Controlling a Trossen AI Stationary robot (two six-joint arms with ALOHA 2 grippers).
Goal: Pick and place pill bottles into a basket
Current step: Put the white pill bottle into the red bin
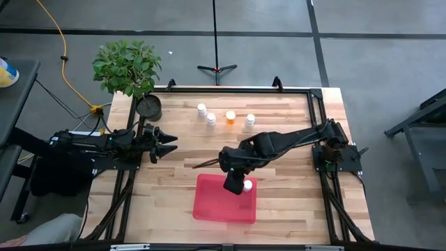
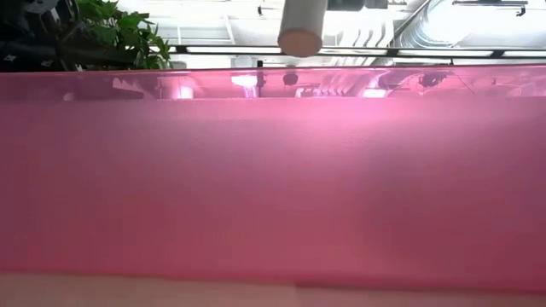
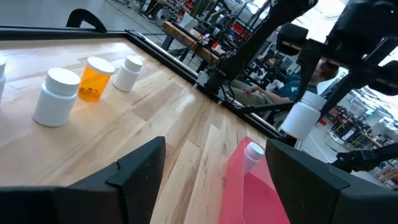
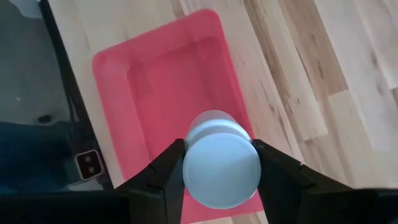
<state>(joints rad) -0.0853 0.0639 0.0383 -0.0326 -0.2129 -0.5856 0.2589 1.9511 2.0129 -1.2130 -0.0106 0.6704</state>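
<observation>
Bottles on the bare wood number four in the high view: three white (image 1: 201, 109) and one orange bottle (image 1: 230, 116), in a loose row near the far edge. A fifth, the held bottle (image 1: 247, 185), white-capped, hangs over the basket (image 1: 209, 206), clamped in the right gripper (image 1: 239, 185). The left gripper (image 1: 171, 143) waits near the plant pot (image 1: 148, 107), fingers apart.

Low view: pink basket wall (image 2: 273, 188) fills it.

Left wrist view: another white bottle (image 3: 252, 153) lies inside the basket.

Right wrist view: fingers squeeze the cap.
</observation>
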